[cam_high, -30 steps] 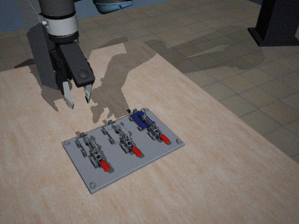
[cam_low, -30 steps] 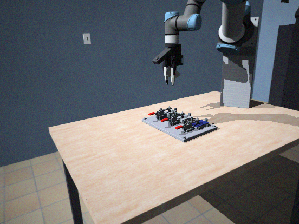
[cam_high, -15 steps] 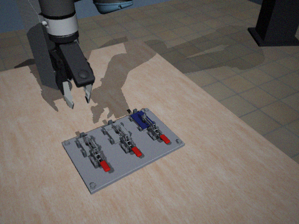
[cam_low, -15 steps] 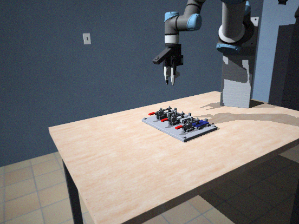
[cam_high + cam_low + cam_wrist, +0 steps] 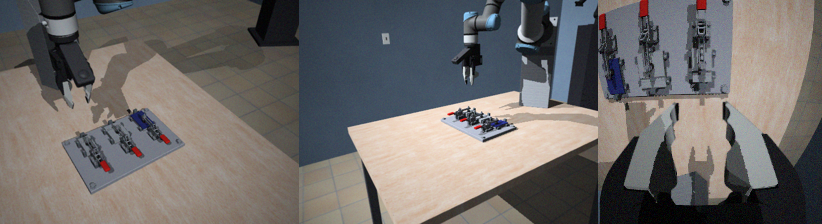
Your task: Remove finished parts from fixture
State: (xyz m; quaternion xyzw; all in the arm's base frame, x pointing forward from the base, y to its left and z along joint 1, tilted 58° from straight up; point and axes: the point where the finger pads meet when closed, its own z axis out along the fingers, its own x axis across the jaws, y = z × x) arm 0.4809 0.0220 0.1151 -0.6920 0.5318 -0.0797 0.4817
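1. Above the table (image 5: 189, 173) (image 5: 413, 159) (image 5: 763, 60), just off the fixture's (image 5: 151, 151) (image 5: 461, 128) (image 5: 715, 47) robot-side edge, gripper (image 5: 80, 105) (image 5: 469, 84) (image 5: 700, 103) points down, fingers part-way apart, nothing between.
2. Targets: middle grey part (image 5: 111, 134) (image 5: 485, 119) (image 5: 659, 64) and end grey part (image 5: 83, 143) (image 5: 708, 74), both in their stations. End one is mostly masked by its clamp; can't pick it out in exterior. Slots too small to confirm. Blue blank (image 5: 137, 118) (image 5: 500, 123) (image 5: 616, 75) is at the other end; leave it.
3. Step in hand, my read: approach the end station, free its clamp. Clamps look closed, so release before any pull. Take the end red handle (image 5: 105, 165) (image 5: 450, 113) (image 5: 701, 4) near its tip, swing it up through its arc, don't drag sideways.
4. Then check the clamp arm is well back, open wider if needed, grip low on the long sides, lift straight up past the locators. Pulling at a tilt could jam it.
5. Orientation: middle part lies flat, long axis apparently along the clamp line, one end toward the robot-side edge, other toward the handle. Blue matches. End part probably same. Fingers already straddle that axis, so little wrist turn needed.

"Anything different from a moment ago, near or far, left or right?"
"No, I see no change from the earlier pictures, top or exterior."
"And from the wrist?"
"I can't tell there."
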